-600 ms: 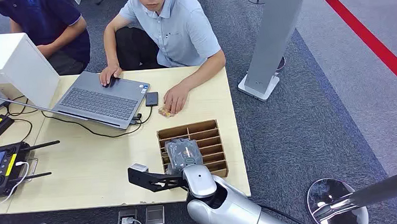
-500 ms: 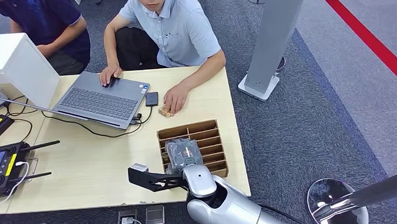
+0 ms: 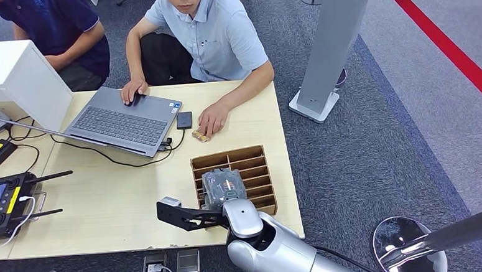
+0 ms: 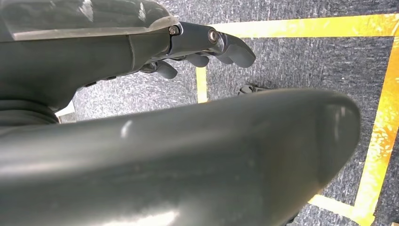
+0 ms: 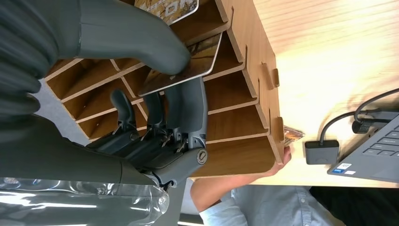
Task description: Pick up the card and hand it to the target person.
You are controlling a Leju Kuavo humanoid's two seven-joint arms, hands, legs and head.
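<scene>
Card [image 5: 188, 63] — thin, flat, rounded corners, printed face with brownish artwork — sits partly inside a slot of the wooden divider rack [image 5: 244, 94], its outer end projecting past the slot mouth. The right hand [image 5: 155, 80] pinches that projecting end, thumb on one face, fingers [image 5: 186, 106] beneath. A second printed card [image 5: 167, 8] lies in the adjacent slot.

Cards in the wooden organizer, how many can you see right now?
2. One card is pinched by the right robot hand over a slot of the wooden organizer. Another card sits in the neighbouring slot. More may be hidden behind the hand.
</scene>
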